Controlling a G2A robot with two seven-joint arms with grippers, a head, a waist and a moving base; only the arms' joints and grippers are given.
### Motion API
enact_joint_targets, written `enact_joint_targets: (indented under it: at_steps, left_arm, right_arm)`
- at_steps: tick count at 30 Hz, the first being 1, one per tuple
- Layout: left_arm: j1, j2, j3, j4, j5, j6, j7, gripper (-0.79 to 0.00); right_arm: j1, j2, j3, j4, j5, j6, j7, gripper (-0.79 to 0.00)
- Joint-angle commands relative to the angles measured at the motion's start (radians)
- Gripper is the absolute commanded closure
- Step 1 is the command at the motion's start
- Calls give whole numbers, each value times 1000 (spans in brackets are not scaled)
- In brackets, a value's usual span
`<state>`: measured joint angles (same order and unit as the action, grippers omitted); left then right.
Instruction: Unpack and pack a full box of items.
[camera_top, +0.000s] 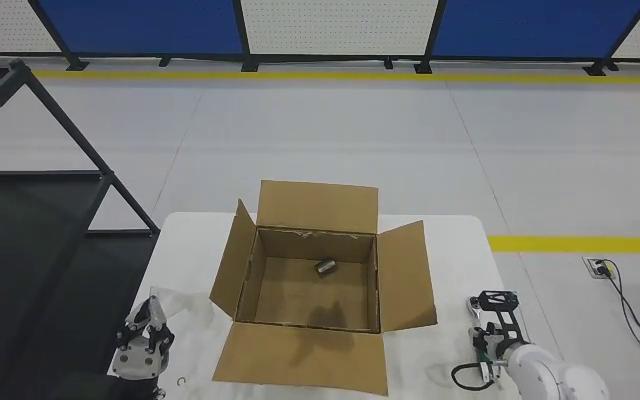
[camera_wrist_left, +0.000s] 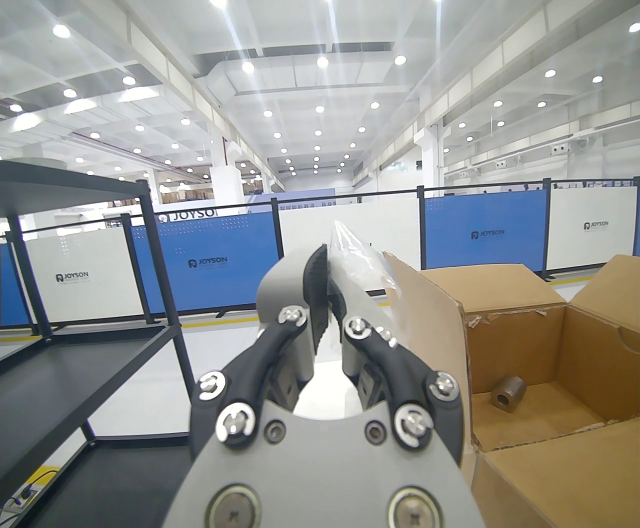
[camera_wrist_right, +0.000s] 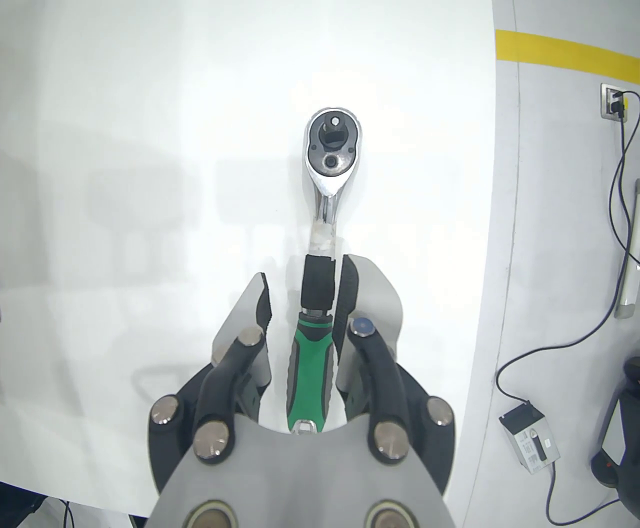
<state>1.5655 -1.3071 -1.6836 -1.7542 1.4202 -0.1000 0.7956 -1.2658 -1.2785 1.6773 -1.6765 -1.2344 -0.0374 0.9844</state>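
Left claw clamped, right claw spread.

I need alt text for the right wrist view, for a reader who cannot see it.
A ratchet wrench with a green handle lies on the white table, its handle between the open fingers of the right gripper. A yellow floor line and cables run beside the table.
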Motion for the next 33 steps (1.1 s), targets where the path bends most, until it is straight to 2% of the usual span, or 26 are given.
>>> enact_joint_targets:
  at_steps: [1, 12, 13, 17, 22, 26, 33]
  left_arm:
    - [2, 0, -1, -1, -1, 1, 3, 0]
    - [7, 0, -5, -1, -12, 4, 15, 0]
    - [6, 0, -6, 0, -13, 5, 16, 0]
    - [6, 0, -8, 4, -16, 7, 22, 0]
    - [4, 1, -14, 5, -19, 8, 22, 0]
    - [2, 1, -16, 5, -19, 10, 22, 0]
    - [-6, 1, -18, 12, -23, 6, 20, 0]
  right_arm:
    - [7, 1, -3, 12, 4, -3, 1, -305]
    - [49, 10, -18, 83, 6, -18, -11, -271]
    - [52, 11, -20, 88, 4, -20, -11, -249]
    - [61, 14, -26, 99, 2, -20, -12, 0]
    - [65, 17, -28, 104, 5, -14, -19, 0]
    - [52, 20, -2, 69, 65, -24, -50, 0]
    - [-35, 30, 80, -183, 184, -85, -84, 0]
